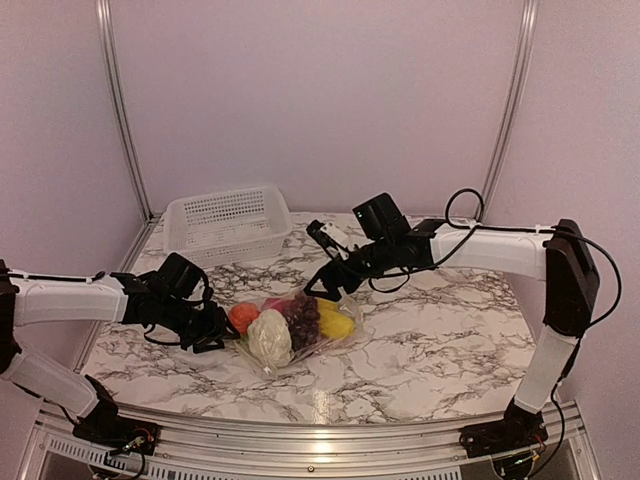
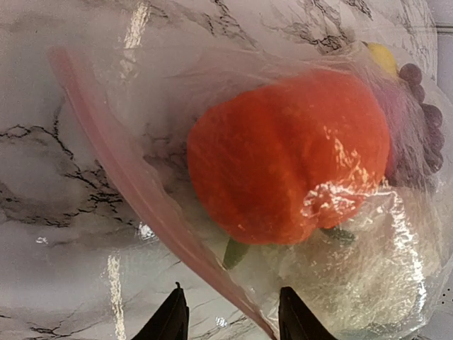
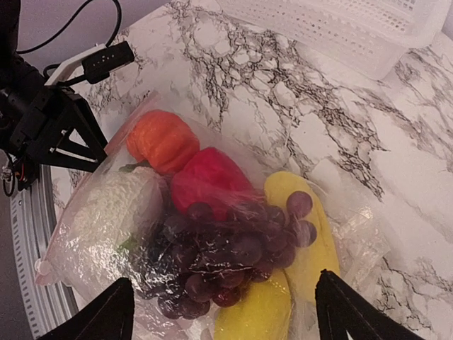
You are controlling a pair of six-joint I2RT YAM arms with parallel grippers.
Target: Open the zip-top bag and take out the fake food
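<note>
Risk: left gripper (image 2: 230,320), jaws apart astride the zip strip (image 2: 120,159) of the zip-top bag (image 2: 396,283), may pinch both lips together, while the wide-open right gripper (image 3: 226,315) grips nothing.

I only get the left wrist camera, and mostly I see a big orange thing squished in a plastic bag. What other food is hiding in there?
Observer: A red piece lies right next to your orange one, inside the same zip-top bag.
Operator: Where's the other arm?
Observer: The right gripper hangs above the grapes at the bag's other end, jaws wide open, gripping nothing.
Operator: Is there somewhere to put the food?
Observer: Yes, a white mesh basket stands behind the bag, at the back left of the table.
</note>
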